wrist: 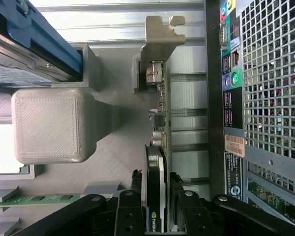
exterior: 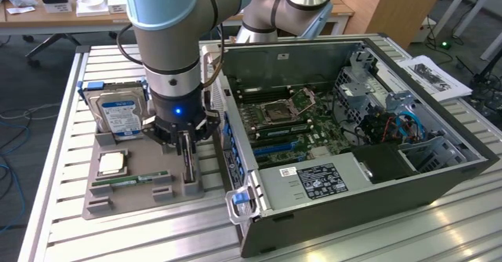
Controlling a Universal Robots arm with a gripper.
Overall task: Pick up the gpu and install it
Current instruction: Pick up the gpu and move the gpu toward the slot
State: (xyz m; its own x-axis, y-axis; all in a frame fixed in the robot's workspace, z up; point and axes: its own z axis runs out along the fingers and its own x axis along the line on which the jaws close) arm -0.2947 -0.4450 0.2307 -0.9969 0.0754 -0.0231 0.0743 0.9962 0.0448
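Pickup step: the gripper (exterior: 184, 143) hangs with fingers (wrist: 129, 204) closed on the gpu (exterior: 189, 169), standing on edge in its gray holder (exterior: 117, 208) on the surface (exterior: 368, 241) beside the open computer case (exterior: 439, 182); lifting likely calls for a square, firm pinch.

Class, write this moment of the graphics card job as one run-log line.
stage: pickup | gripper: down over graphics card | graphics card: upright in grey tray slot | computer case: open, card not installed
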